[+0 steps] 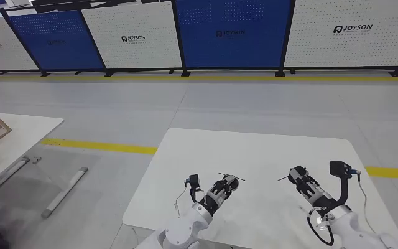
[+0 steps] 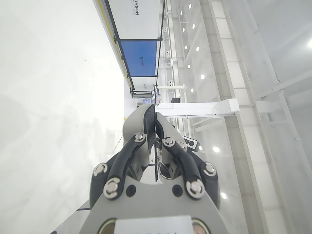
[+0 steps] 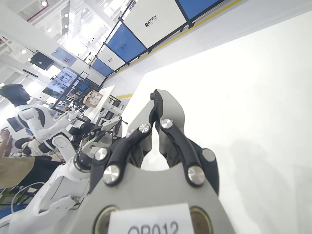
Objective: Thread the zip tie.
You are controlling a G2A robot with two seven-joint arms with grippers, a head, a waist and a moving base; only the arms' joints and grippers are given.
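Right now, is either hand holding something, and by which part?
The left hand pinches a black zip tie by its strap, an end poking past the tips. The right hand grips a thin black piece; its part cannot be told.

Lost most of the zip tie between the pressed pads of the left gripper, and, in the top view, too small to tell whether the black sliver at the right gripper was a second tie.
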